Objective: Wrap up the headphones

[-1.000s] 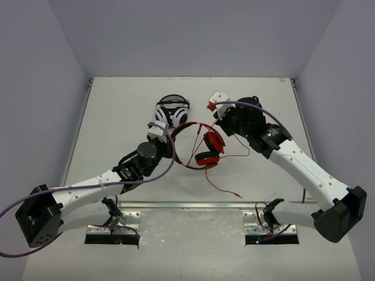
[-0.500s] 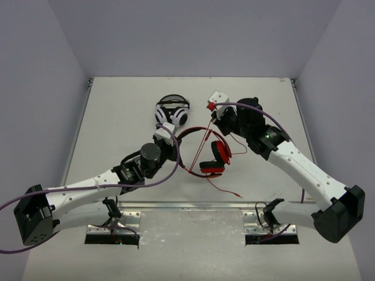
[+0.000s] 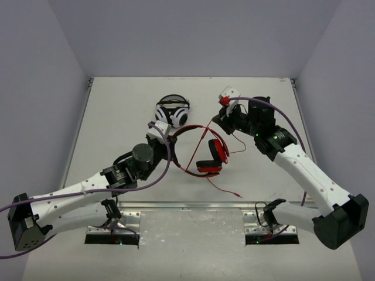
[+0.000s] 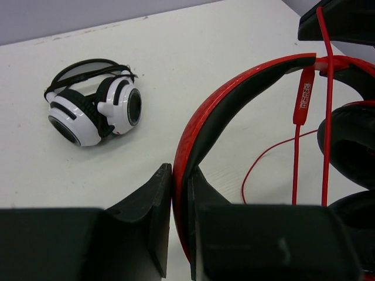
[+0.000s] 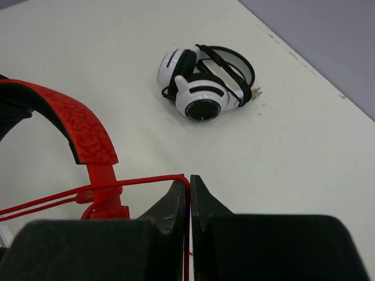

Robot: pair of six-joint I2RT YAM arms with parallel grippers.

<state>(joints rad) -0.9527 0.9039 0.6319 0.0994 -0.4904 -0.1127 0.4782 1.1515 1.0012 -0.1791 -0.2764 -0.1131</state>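
We see the headphones (image 3: pixel 212 156) over the bench (image 3: pixel 117 111), our left pincer (image 3: pixel 173 140) clamping the headband (image 3: pixel 190 128), right pincer (image 3: pixel 215 120) pinching the cable (image 3: pixel 222 188).

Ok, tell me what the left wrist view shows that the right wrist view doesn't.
Only the left wrist view: a black ear cushion. Both: the white headphones, the left fingers on the headband, the right fingers at the cable and the table.
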